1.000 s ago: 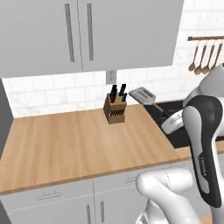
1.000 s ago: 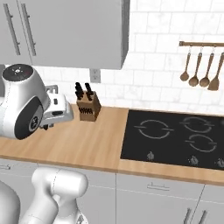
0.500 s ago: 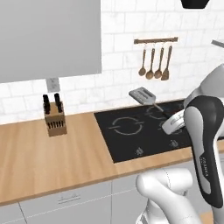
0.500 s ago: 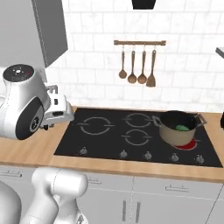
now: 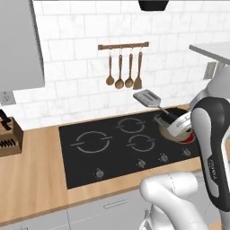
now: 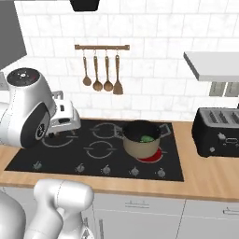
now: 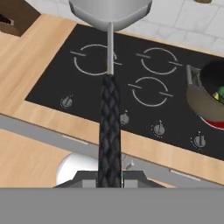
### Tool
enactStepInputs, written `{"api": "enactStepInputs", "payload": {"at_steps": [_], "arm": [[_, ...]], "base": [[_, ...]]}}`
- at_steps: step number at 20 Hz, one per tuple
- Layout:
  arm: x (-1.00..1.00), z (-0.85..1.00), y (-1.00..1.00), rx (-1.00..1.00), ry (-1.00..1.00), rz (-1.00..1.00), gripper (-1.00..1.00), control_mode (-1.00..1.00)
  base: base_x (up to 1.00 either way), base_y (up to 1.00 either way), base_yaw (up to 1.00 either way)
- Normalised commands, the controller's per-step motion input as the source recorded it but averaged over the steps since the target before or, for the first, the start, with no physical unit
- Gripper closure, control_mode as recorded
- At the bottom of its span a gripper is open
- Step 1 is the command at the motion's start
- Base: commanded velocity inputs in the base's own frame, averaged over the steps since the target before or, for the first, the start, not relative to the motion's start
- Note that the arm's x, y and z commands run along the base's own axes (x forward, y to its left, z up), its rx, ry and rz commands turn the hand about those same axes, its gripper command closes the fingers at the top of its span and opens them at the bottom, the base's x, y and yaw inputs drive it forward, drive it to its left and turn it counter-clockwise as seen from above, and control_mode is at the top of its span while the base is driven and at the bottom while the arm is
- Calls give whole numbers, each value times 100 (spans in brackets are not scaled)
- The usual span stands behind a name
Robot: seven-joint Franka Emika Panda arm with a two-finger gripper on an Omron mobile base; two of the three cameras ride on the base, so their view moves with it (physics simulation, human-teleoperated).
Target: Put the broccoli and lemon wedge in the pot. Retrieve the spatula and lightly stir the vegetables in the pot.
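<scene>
My gripper (image 5: 180,127) is shut on the spatula's black handle (image 7: 109,131). The flat silver head (image 5: 148,98) sticks up and away over the cooktop, and it sits at the top of the hand view (image 7: 110,9). The beige pot (image 6: 141,141) stands on the red-glowing front right burner, to the right of my hand (image 6: 64,119). Green broccoli (image 6: 147,138) lies inside it. In the hand view the pot (image 7: 205,98) is at the right edge, with a yellow-green bit, the lemon wedge (image 7: 217,95), showing inside.
A black cooktop (image 5: 112,148) with front knobs is set in the wooden counter. Brown wooden utensils (image 6: 100,70) hang on a wall rail. A black toaster (image 6: 219,131) stands on the right under a shelf (image 6: 212,65). A knife block (image 5: 9,134) is at the far left.
The base has driven right along the counter, so the whole scene slid left: the knife block went to the edge, and the cooktop, pot and toaster came into view. The gripper kept the spatula.
</scene>
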Motion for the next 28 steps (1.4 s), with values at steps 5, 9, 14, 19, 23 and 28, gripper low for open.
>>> {"api": "enactStepInputs", "payload": {"at_steps": [5, 9, 14, 19, 23, 28], "arm": [[0, 0, 0, 0, 0, 0, 100, 100], [0, 0, 0, 0, 0, 0, 100, 100], [0, 0, 0, 0, 0, 0, 100, 100], [0, 0, 0, 0, 0, 0, 100, 100], [0, 0, 0, 0, 0, 0, 100, 100], [26, -50, 17, -7, 19, 15, 100, -100]], "base": [[53, -100, -8], [43, -100, -8], [32, -100, -7], [31, -97, -5], [58, -25, 1], [0, 0, 0]]}}
